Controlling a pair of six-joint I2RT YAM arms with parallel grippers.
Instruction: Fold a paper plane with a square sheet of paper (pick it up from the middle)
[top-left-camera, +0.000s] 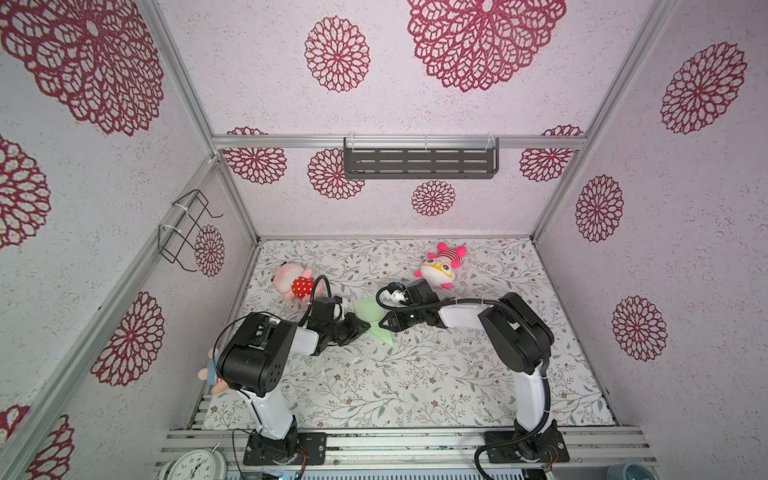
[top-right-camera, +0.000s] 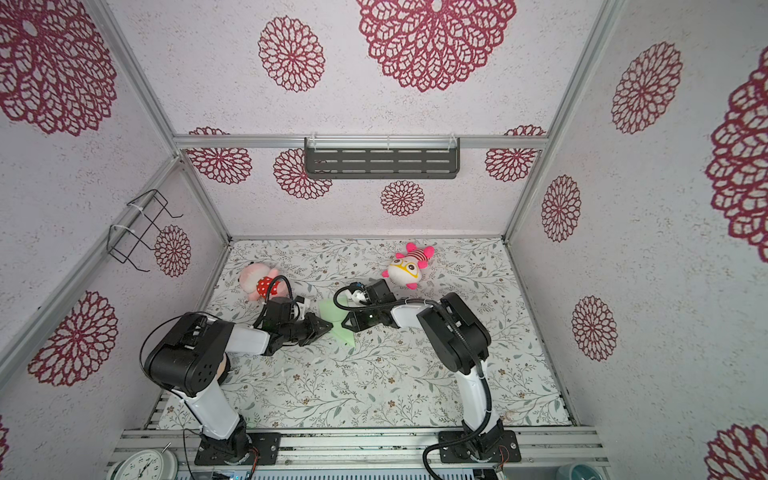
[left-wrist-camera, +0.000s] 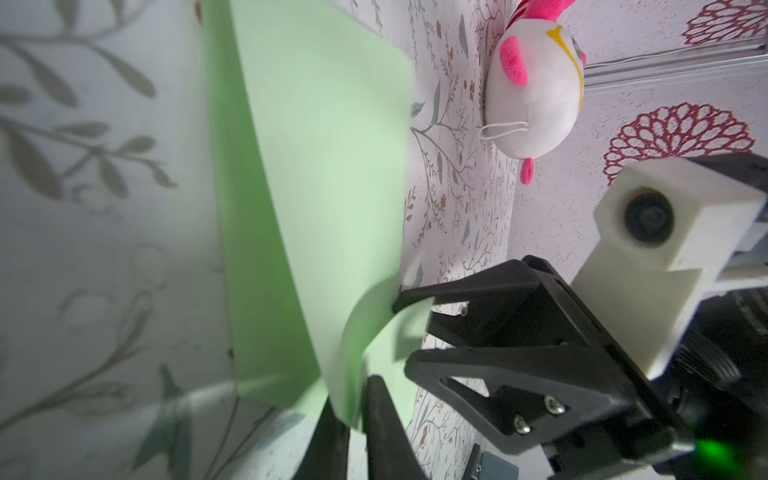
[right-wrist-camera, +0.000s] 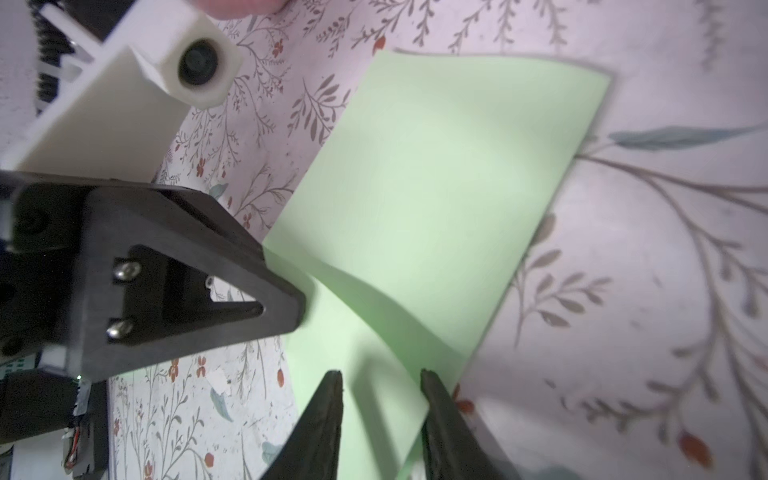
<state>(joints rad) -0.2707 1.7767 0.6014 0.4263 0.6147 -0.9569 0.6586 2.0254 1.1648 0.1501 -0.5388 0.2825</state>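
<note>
One sheet of paper (top-left-camera: 368, 309) (top-right-camera: 330, 309) lies near the middle of the bench (top-left-camera: 415, 386). It is pale green. It is not flat. The right wrist view (right-wrist-camera: 436, 187) shows a soft bend across it, and one part curls up.

Two grippers meet at the paper, one from each side. Both top views show their tips almost nose to nose over it.

The left gripper (top-left-camera: 365, 326) (top-right-camera: 330, 326) pinches one edge of the paper. In the left wrist view (left-wrist-camera: 351, 395) its two black fingers (left-wrist-camera: 380, 419) sit close together with the green edge squeezed between them.

The right gripper (top-left-camera: 380, 326) (top-right-camera: 344, 324) has its fingers apart. In the right wrist view (right-wrist-camera: 380, 378) the paper's edge lies in the gap between the two black fingers (right-wrist-camera: 436, 415), and they do not squeeze it. The left wrist view (left-wrist-camera: 401, 336) shows the same spread fingers around the curled corner.

Three soft toys are on the bench. One pink doll (top-left-camera: 293, 282) in a red dotted dress lies near the back left corner. One white and pink toy (top-left-camera: 440, 266) with yellow glasses lies near the back edge, right of the middle. One more toy (top-left-camera: 210, 374) peeks out at the left edge, mostly hidden by the left arm.

One dark shelf (top-left-camera: 419, 160) hangs on the back wall. One wire rack (top-left-camera: 187, 228) hangs on the left wall. One white clock (top-left-camera: 195, 465) sits in front of the bench, near the left arm's base.
</note>
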